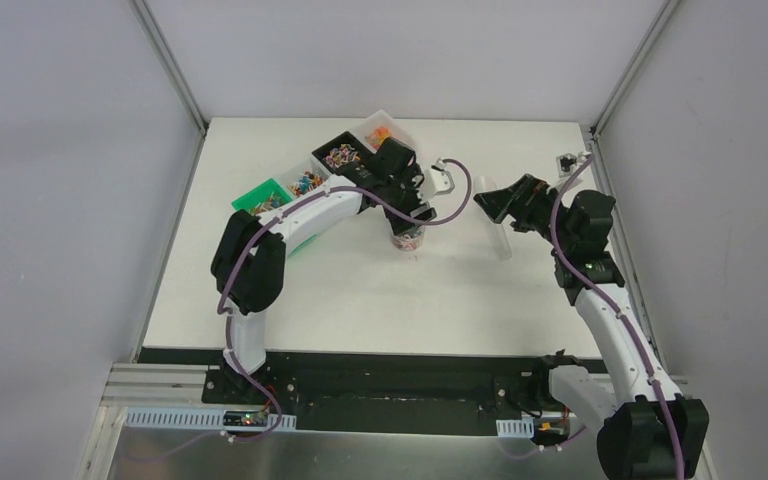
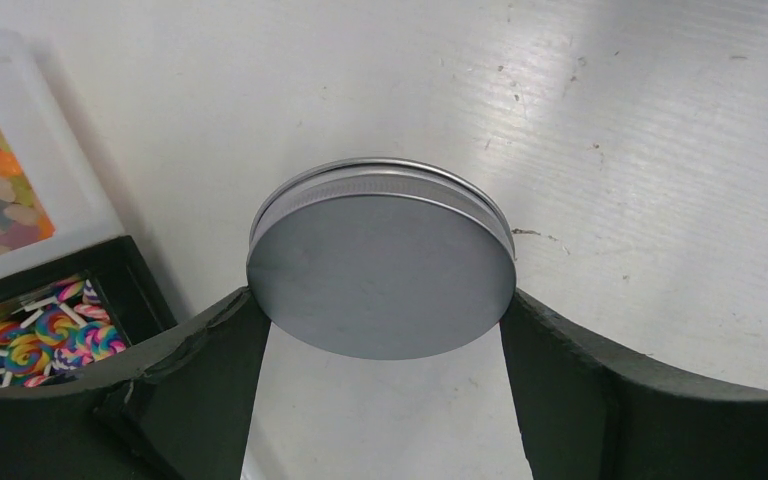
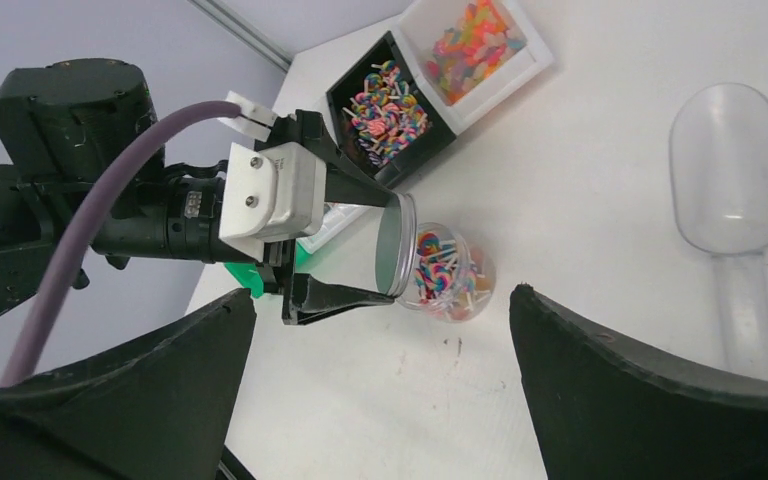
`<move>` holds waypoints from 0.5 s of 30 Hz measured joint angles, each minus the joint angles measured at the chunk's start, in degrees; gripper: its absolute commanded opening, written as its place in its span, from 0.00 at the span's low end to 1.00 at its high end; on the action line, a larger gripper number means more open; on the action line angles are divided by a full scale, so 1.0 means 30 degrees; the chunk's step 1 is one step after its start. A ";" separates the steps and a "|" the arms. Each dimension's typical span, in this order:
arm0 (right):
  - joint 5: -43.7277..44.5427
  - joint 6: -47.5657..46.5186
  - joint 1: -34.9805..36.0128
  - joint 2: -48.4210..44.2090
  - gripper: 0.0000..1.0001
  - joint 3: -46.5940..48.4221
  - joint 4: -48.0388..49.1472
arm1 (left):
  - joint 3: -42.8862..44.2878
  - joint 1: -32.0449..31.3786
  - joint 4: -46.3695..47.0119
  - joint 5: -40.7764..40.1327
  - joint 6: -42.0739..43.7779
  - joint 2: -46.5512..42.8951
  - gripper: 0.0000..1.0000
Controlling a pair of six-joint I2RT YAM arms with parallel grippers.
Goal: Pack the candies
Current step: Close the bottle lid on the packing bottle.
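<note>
The candies [image 3: 438,268] fill a clear round jar [image 3: 460,285] that stands mid-table; it also shows in the top view [image 1: 408,240]. My left gripper [image 1: 410,215] is shut on the jar's round metal lid [image 2: 380,265] and holds it right at the jar's mouth. In the left wrist view both fingers [image 2: 215,350] press the lid's rim, and the jar below is hidden. More candies lie in the black bin [image 3: 390,100] and the white bin [image 3: 475,35]. My right gripper [image 1: 488,200] is open and empty, to the right of the jar.
A clear plastic scoop [image 3: 735,200] lies on the table right of the jar, under my right gripper in the top view [image 1: 501,240]. A row of bins runs from the green bin [image 1: 263,195] to the white bin [image 1: 385,130] at the back left.
</note>
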 measured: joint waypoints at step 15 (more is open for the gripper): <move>0.0277 -0.0838 -0.0911 -0.0248 1.00 0.0109 -0.1596 | 0.3031 -0.0474 -0.3869 -0.1734 -0.0291 0.2375 0.69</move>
